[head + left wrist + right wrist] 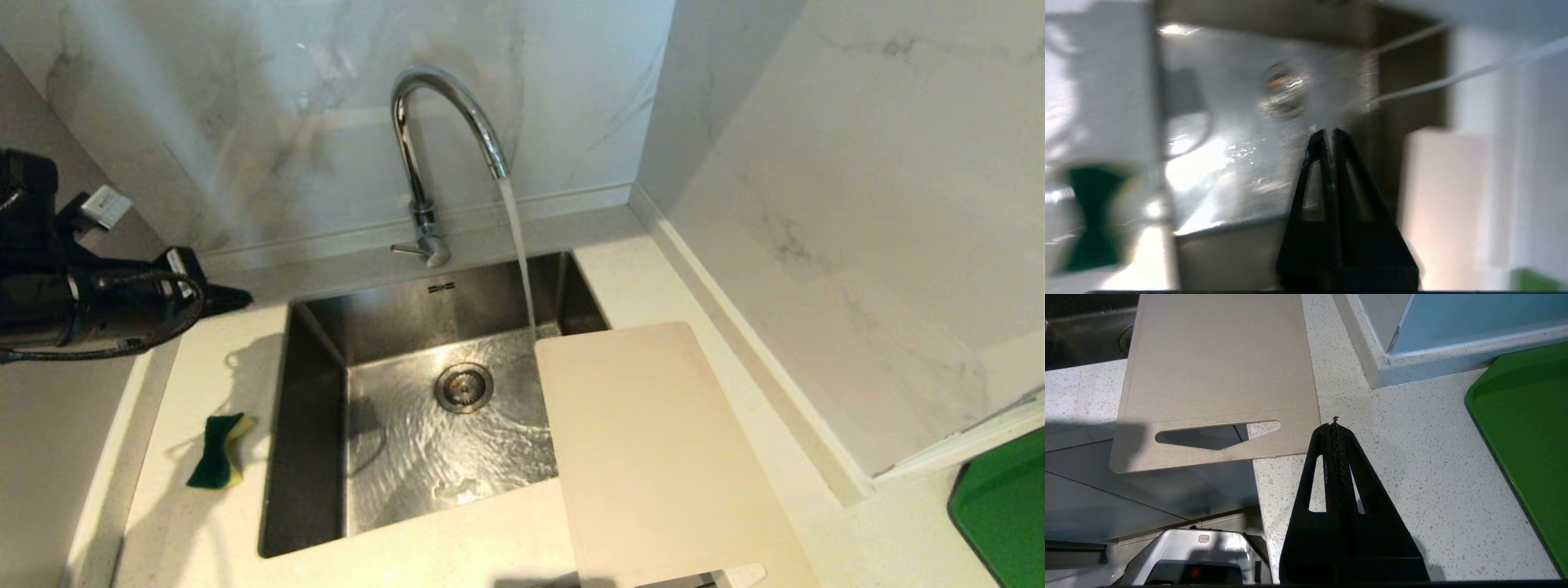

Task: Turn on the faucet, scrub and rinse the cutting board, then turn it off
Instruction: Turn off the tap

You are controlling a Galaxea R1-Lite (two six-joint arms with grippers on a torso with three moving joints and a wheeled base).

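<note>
Nearest of all, the cutting board (pixel 653 457) lies on the right side of the table (pixel 424 555), its near end with the slot handle poking out past the table's front edge and its far left corner hanging over the sink (pixel 392 457).

Starting from the left, the left arm comes in at the left edge, raised above the table's far left corner. Its left claw (pixel 1329 134) has its fingers pressed together with nothing between them; the wrist view looks blurred down toward the sink. Below it, a green and yellow sponge (pixel 219 461) sits on the table just left of the sink.

Next comes the steel sink, with water rippling over its bottom around the drain (pixel 464 386). Behind it, the faucet (pixel 433 139) stands at the far rim, its lever pointing left, and a stream of water falls from the spout to land just beyond the board's far edge.

Right of the board, the right claw (pixel 1334 426) hangs high over the bare table near the board's handle corner, fingers together and empty. Farthest right lies a green tray (pixel 1004 506).
</note>
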